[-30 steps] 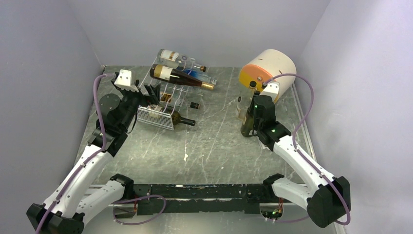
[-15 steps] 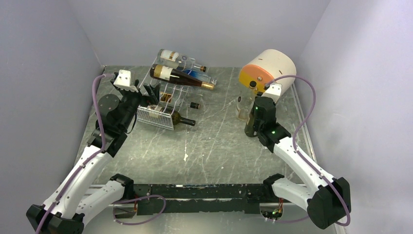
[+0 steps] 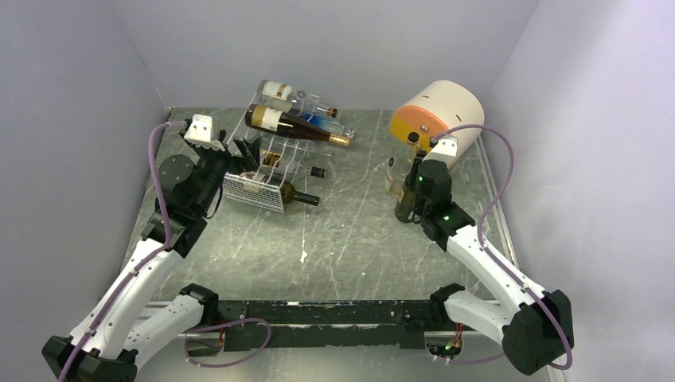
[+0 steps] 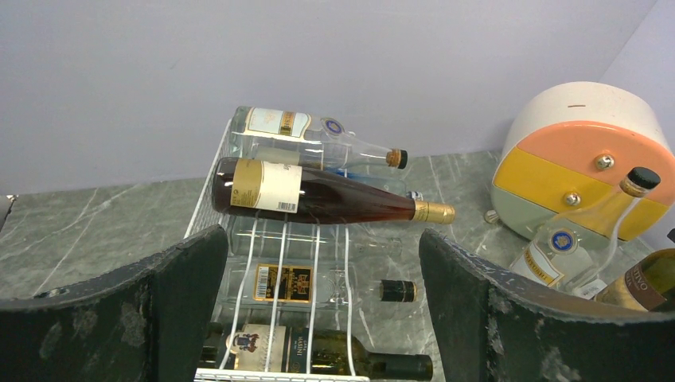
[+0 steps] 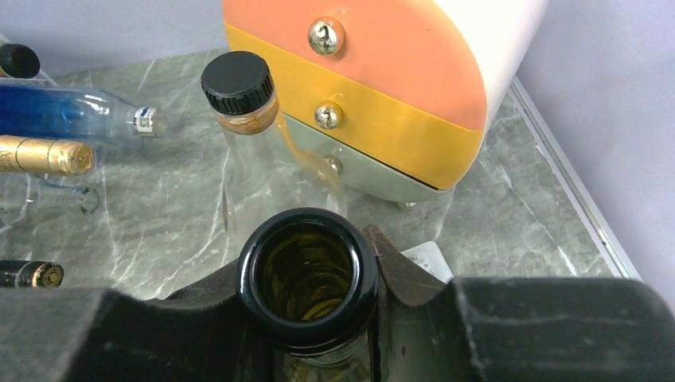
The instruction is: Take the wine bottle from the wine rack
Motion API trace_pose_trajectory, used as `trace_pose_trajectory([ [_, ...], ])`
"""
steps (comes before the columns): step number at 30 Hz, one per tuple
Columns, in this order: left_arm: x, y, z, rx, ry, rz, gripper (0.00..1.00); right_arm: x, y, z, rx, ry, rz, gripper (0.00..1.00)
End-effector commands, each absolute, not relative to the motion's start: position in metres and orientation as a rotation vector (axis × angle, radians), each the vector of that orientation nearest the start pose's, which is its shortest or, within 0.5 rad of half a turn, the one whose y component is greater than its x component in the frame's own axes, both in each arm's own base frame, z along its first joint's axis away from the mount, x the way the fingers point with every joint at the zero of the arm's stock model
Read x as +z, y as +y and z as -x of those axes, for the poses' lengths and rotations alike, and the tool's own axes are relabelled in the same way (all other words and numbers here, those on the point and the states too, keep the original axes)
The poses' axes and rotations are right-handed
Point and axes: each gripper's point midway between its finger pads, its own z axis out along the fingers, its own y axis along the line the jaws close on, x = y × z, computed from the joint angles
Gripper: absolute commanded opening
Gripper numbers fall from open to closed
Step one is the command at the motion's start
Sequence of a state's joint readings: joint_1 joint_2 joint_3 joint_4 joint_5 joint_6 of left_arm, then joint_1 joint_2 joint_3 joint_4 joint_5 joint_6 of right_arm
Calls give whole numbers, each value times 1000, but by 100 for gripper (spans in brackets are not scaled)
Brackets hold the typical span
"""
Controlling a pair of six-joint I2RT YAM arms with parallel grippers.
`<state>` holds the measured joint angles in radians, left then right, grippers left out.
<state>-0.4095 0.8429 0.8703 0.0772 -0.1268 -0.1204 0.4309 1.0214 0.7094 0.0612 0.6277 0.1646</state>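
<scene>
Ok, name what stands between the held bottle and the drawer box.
A clear black-capped bottle, between held bottle and drawer box; right wrist view shows it.

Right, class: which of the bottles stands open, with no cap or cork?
The dark bottle upright in the right gripper: its mouth is an open ring. The clear bottle beside it has a black cap.

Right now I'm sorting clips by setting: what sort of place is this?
Probably a robot test booth: plain lilac walls box in a stone-look table, left arm and right arm bolted at its near edge, wine rack holding bottles.
</scene>
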Motion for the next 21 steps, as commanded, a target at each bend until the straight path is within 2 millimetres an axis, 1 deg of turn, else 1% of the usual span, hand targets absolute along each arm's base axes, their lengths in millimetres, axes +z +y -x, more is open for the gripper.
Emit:
trace_pose_trajectory([
  [1,382,-123,-312,-371,1418,-111,94,240,47,-345,-104,1691,-275,9],
  [5,381,-123,-313,-370,1424,-110,94,243,42,-337,-108,1697,-297,37],
  [8,378,-122,-314,-364,1431,-105,94,250,44,-332,-87,1708,-272,57],
  [11,375,-121,-317,-354,1442,-96,94,259,49,-328,-54,1716,-249,73],
  [12,373,-121,-318,-350,1447,-97,94,265,49,-327,-47,1716,-251,78],
  [14,369,-121,-321,-342,1460,-94,94,275,50,-325,-36,1725,-239,85],
  [17,366,-122,-324,-333,1473,-98,94,293,55,-321,-9,1740,-196,93],
  [18,365,-121,-324,-330,1476,-99,94,301,60,-320,15,1743,-174,94],
  [20,364,-120,-325,-318,1478,-95,94,310,73,-317,71,1770,-109,98],
  [21,363,-118,-326,-309,1481,-90,94,324,85,-318,128,1763,-69,100],
])
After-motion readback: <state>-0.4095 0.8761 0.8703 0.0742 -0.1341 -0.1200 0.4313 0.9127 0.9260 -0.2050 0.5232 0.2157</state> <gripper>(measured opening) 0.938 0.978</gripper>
